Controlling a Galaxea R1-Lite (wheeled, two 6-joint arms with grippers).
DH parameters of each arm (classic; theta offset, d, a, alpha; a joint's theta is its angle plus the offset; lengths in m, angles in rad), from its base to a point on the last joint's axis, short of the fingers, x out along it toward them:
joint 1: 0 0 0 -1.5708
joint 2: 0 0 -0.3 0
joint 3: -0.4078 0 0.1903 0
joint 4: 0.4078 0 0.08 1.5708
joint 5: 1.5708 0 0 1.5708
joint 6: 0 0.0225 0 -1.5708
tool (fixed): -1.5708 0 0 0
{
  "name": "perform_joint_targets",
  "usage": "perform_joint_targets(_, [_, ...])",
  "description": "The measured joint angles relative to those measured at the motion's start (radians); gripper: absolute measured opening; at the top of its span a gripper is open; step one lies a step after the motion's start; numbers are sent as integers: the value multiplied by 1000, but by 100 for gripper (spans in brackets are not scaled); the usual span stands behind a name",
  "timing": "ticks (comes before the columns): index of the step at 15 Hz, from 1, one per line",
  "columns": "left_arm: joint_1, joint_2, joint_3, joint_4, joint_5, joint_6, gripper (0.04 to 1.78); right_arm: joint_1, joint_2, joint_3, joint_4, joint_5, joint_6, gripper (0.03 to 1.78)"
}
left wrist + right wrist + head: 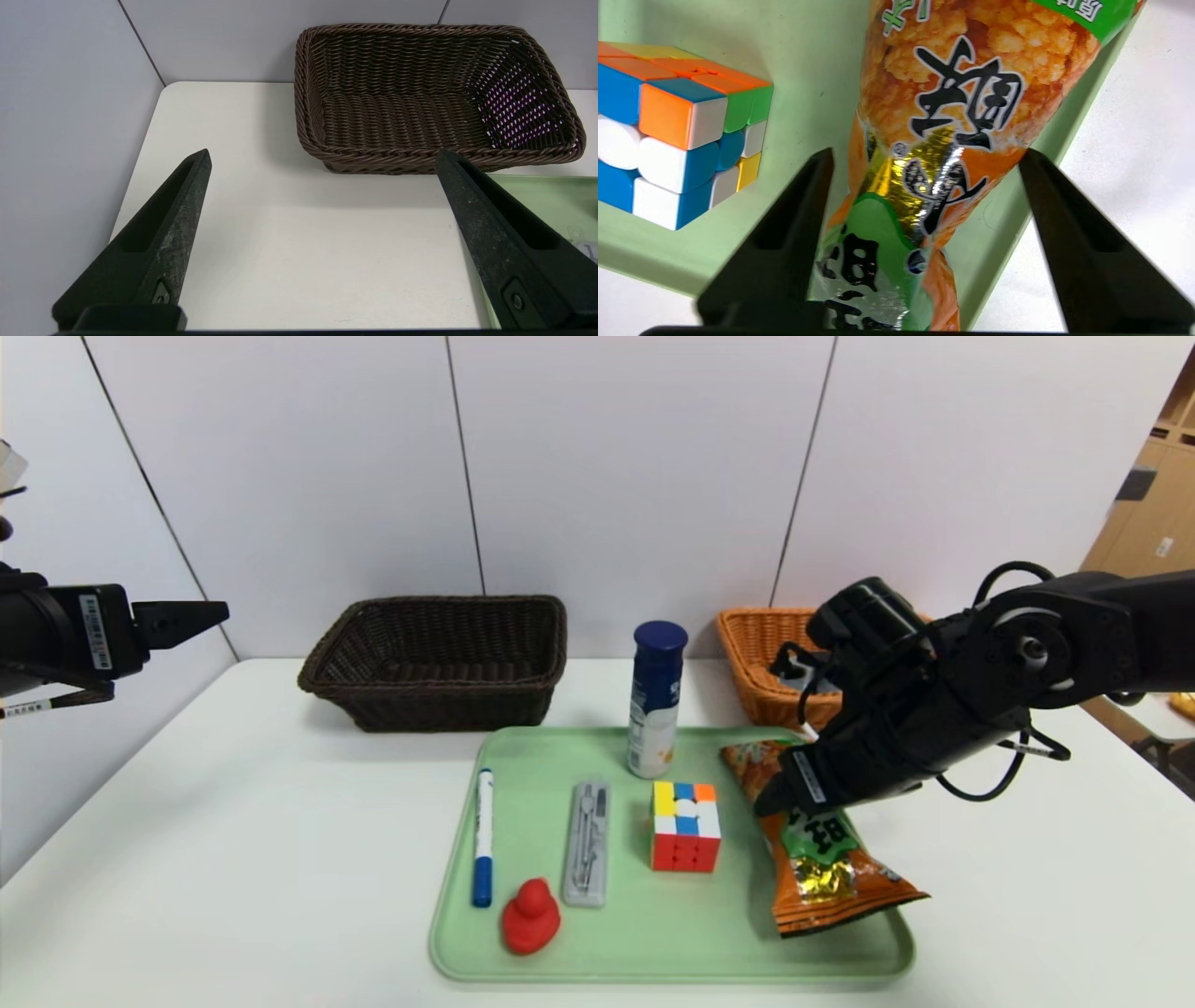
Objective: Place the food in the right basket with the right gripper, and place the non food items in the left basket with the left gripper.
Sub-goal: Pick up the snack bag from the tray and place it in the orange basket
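So the right gripper (924,158) was spread wide, its jaws either side of the crinkly orange snack bag (943,121) on the pale green plastic tray (808,70). Left gripper (322,158) hung open, parked near the dark brown wicker basket (420,154).

The scene is seen from above and in front by the head camera, which is tilted down over the white table (233,859) toward the back wall, so that the green tray (672,952), the brown basket (439,658) and the orange basket (761,663) are all taken in from a moderate distance. From the left wrist, the brown basket (434,93) is faced across bare table (289,242), with a tray corner (551,200) shared with the head view. From the right wrist, the snack bag (943,116) and cube (677,135) are viewed very closely; both are shared with the head view.
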Motion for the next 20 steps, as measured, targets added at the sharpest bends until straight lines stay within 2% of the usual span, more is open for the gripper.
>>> perform_joint_targets(2, [0,0,0,-1,0,1,169,0,5,0,0,1,0,101])
perform_joint_targets(5, [0,-1,-2,-2,-1,0,169,1,5,1,0,4,0,69])
perform_joint_targets(6, [0,0,-2,-2,-1,0,169,1,3,1,-1,7,0,40])
perform_joint_targets(7, [0,0,-3,-2,-1,-1,169,2,-4,4,-1,9,0,35])
perform_joint_targets(11, [0,1,-3,-2,-1,-6,169,22,-93,11,-6,18,0,35])
perform_joint_targets(13, [0,1,-3,-2,-3,-6,169,44,-175,13,-35,47,0,35])
perform_joint_targets(15, [0,2,-3,-1,-3,-8,169,55,-261,8,-105,86,2,34])
perform_joint_targets(17, [0,1,-3,-1,-3,-21,169,27,-311,-5,-247,89,-7,34])
perform_joint_targets(20, [0,0,-3,-2,-3,-64,169,-96,-321,-14,-561,85,-46,34])
